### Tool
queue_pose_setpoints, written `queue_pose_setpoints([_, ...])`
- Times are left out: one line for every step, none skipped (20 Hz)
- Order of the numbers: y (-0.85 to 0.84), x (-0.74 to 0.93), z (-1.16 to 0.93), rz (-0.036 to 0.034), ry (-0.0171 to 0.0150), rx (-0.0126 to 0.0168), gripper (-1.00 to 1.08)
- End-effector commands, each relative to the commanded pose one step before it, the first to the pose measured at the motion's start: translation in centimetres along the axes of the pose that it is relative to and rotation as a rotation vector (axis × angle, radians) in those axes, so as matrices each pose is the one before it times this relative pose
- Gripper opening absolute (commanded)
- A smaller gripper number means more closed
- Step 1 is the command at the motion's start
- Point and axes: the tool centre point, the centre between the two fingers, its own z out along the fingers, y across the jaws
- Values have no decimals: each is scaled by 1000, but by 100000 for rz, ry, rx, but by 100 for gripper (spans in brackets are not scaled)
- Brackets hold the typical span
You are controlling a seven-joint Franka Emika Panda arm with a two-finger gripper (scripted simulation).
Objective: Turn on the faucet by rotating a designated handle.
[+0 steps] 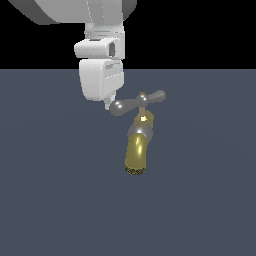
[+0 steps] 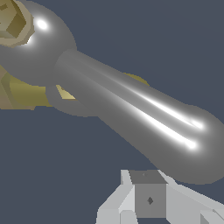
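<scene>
1. The dark blue-grey surface (image 1: 50, 200) fills the lower part of the exterior view, below a black backdrop.
2. The white arm comes down from above, and its hand (image 1: 107, 104) sits just beside the handle's bulb on the exterior view's left.
3. The faucet (image 1: 136, 152) stands mid-scene, its gold spout curving down toward the viewer, with a silver collar band above it.
4. The handle (image 1: 138, 102), a grey crossbar, sits on top of the faucet, tilted with its arm on the exterior view's right higher.
5. Judged step: the approach looks finished and the push is about to start. The next move calls for pressing sideways on that bulb to swing the crossbar round its gold knob.
6. Whether the fingers are spread or closed I cannot tell. Pale gripper parts show on both sides of a grey block in the wrist view, near the bulb, and actual contact is unclear.
</scene>
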Motion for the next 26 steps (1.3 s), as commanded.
queue_pose_setpoints([732, 627, 17, 373, 155, -640, -100])
queue_pose_setpoints([191, 134, -6, 0, 0, 0, -100])
queue_pose_setpoints([189, 120, 5, -35, -18, -29, -100])
queue_pose_setpoints([188, 132, -6, 0, 0, 0, -100])
queue_pose_setpoints([187, 132, -7, 0, 0, 0, -100])
queue_pose_setpoints([185, 104, 16, -71, -34, -58, -100])
queue_pose_setpoints([185, 130, -7, 0, 0, 0, -100])
queue_pose_setpoints([184, 130, -7, 0, 0, 0, -100])
queue_pose_setpoints([183, 129, -7, 0, 0, 0, -100])
queue_pose_setpoints([181, 110, 9, -50, -23, -41, -100])
queue_pose_setpoints([182, 128, -7, 0, 0, 0, -100])
queue_pose_setpoints([181, 128, -7, 0, 0, 0, -100])
queue_pose_setpoints([179, 109, 10, -50, -21, -43, -100])
queue_pose_setpoints([180, 127, -7, 0, 0, 0, -100])
queue_pose_setpoints([180, 127, -7, 0, 0, 0, -100])
queue_pose_setpoints([178, 114, 5, -34, -13, -32, -100])
queue_pose_setpoints([179, 127, -8, 0, 0, 0, -100])
queue_pose_setpoints([179, 127, -8, 0, 0, 0, -100])
queue_pose_setpoints([0, 0, 0, 0, 0, 0, -100])
queue_pose_setpoints([39, -1027, -7, -1921, -59, 161, -100])
queue_pose_setpoints([56, 489, 2, 84, -1, -12, -100])
queue_pose_setpoints([56, 491, 2, 84, 0, -12, -100])
queue_pose_setpoints([54, 499, 2, 97, 0, -13, -100])
queue_pose_setpoints([54, 502, 2, 97, 0, -13, -100])
queue_pose_setpoints([58, 491, 0, 68, 0, -9, -100])
queue_pose_setpoints([55, 507, 2, 97, 1, -13, -100])
